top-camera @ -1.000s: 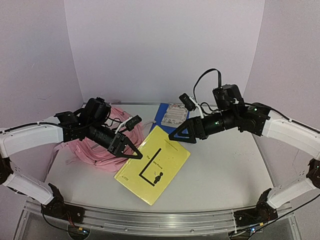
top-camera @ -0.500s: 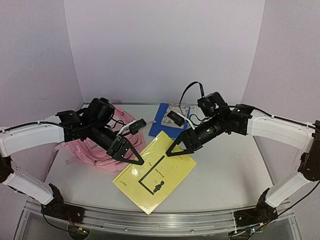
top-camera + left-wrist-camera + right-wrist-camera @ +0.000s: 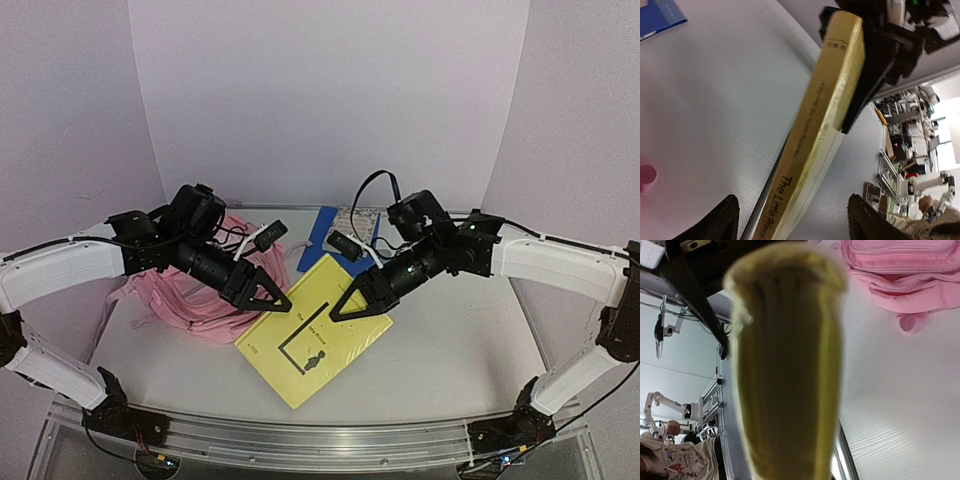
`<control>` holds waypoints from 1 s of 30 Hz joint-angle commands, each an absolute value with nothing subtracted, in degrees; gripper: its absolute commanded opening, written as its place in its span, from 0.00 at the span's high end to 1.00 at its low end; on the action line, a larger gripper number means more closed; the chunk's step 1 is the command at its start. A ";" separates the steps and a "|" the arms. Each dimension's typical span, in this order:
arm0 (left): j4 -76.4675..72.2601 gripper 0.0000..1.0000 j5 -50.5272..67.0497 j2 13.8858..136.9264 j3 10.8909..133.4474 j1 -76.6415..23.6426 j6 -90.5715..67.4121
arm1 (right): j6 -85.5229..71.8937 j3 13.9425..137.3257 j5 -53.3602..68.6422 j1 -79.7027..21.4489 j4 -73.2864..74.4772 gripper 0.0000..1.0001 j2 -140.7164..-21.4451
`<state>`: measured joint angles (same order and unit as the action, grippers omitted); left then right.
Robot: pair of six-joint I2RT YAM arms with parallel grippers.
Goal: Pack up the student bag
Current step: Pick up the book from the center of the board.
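Note:
A yellow paperback [image 3: 312,332] sits front and centre, between my two grippers. My right gripper [image 3: 340,312] is shut on its right edge; in the right wrist view the book [image 3: 790,365] fills the middle of the frame, blurred and close. My left gripper [image 3: 278,302] stands open at the book's left edge. In the left wrist view the spine [image 3: 815,145] runs between its spread fingers [image 3: 722,220] without touching them, and the right gripper [image 3: 882,60] clamps the far end. The pink student bag [image 3: 185,295] lies slumped at the left, under my left arm, also seen as a pink bag [image 3: 900,270].
A blue book [image 3: 322,232] and a small patterned book [image 3: 352,222] lie at the back centre near the wall. White walls close in the table on three sides. A metal rail [image 3: 300,445] runs along the near edge.
My right arm swung down and left to the yellow book and shut on its edge. My left gripper opened, letting go of the book's other edge.

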<state>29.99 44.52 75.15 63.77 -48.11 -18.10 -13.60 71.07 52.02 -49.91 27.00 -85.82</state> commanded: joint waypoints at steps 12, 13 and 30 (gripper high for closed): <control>51.51 0.17 -3.34 86.11 72.82 -43.14 -18.91 | -30.91 64.79 13.69 -40.25 19.71 1.00 -72.77; 50.88 0.19 -3.08 86.68 72.60 -43.16 -18.60 | -31.64 64.12 12.86 -40.04 19.77 1.00 -72.08; 47.50 0.66 2.82 95.51 71.76 -44.23 -18.19 | -34.23 60.56 11.91 -40.01 19.69 1.00 -68.98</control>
